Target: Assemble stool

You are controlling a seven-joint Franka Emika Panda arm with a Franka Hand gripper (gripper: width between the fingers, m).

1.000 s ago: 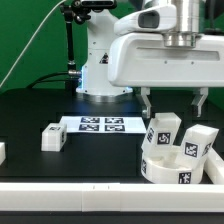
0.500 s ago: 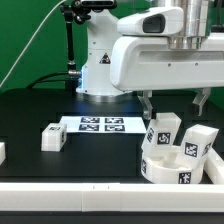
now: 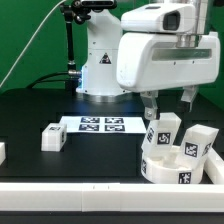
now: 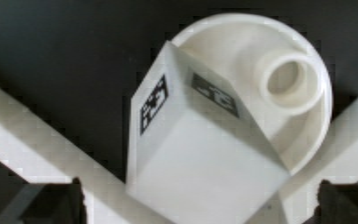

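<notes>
The white round seat lies at the exterior view's lower right, with tags on its rim. Two white tagged legs stand upright at it; I cannot tell whether they are fixed to it. A third leg lies loose on the black table at the left. My gripper hangs open just above the nearer upright leg, one finger on each side of it, not touching it. In the wrist view that leg fills the picture, with a tag on its side.
The marker board lies flat in the middle of the table. A small white part shows at the left edge. A white ledge runs along the table's front. The robot base stands behind.
The wrist has turned. The fingers still stand open above the upright leg. The parts have not moved.
</notes>
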